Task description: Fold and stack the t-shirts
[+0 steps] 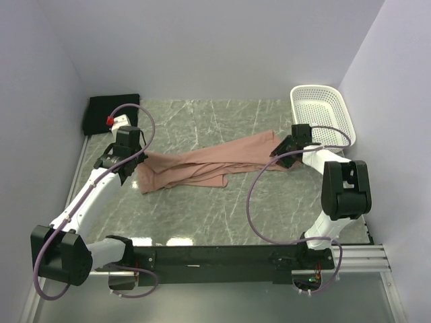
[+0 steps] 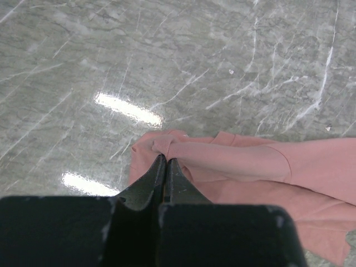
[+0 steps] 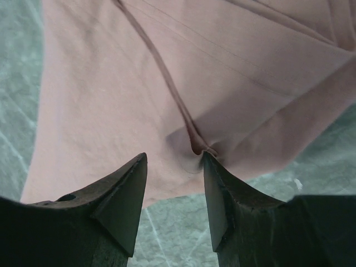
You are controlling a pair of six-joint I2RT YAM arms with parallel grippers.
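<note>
**Robot lab test cell on a bench top.**

Plain pale wall panels (image 1: 215, 47) box the bench in on three sides. Grey marble-pattern tabletop (image 1: 202, 215), glare strips from overhead lamps on it. Left arm (image 1: 87, 195) and right arm (image 1: 343, 192) bolted to a black beam (image 1: 215, 256) at the near edge, aluminium rail (image 1: 360, 259) beside it. Purple cables (image 1: 249, 198) loop loose off both arms; a small green light glows at the right base. Props laid out as for a trial: white mesh basket (image 1: 323, 111) far right, pink t-shirt (image 1: 202, 168) mid-table, black folded t-shirt (image 1: 108, 108) in the far left corner.
</note>
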